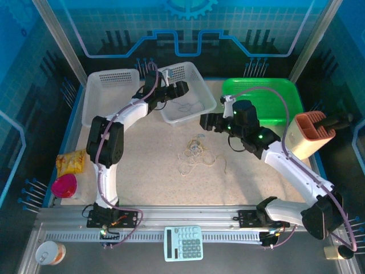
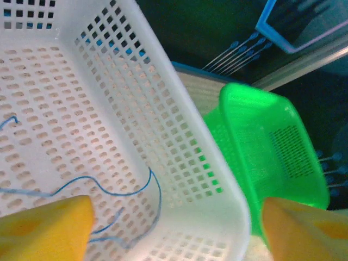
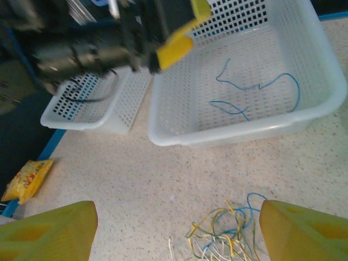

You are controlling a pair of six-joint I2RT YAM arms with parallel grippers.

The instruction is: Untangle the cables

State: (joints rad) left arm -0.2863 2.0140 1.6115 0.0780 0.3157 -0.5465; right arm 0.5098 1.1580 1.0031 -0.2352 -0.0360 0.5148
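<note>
Both jaws wide open, holding nothing: left gripper [image 2: 174, 234] over right-hand white basket [image 3: 234, 133] (2 white, other white basket [image 1: 94, 100] beside it) containing 1 blue cable [image 3: 255, 89], right gripper [image 3: 174, 228] above 1 tangle [image 1: 195, 151] of blue/yellow/whitish cables on table [image 1: 148, 177], 1 green basket [image 1: 285, 91] far right.

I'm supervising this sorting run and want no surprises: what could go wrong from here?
The right tool, open, hangs over a knotted pile of cables; one pinch may lift several strands together. The left tool, open, sits close over the white basket; pulling away, it could catch the blue cable lying inside or bump the wall.
</note>
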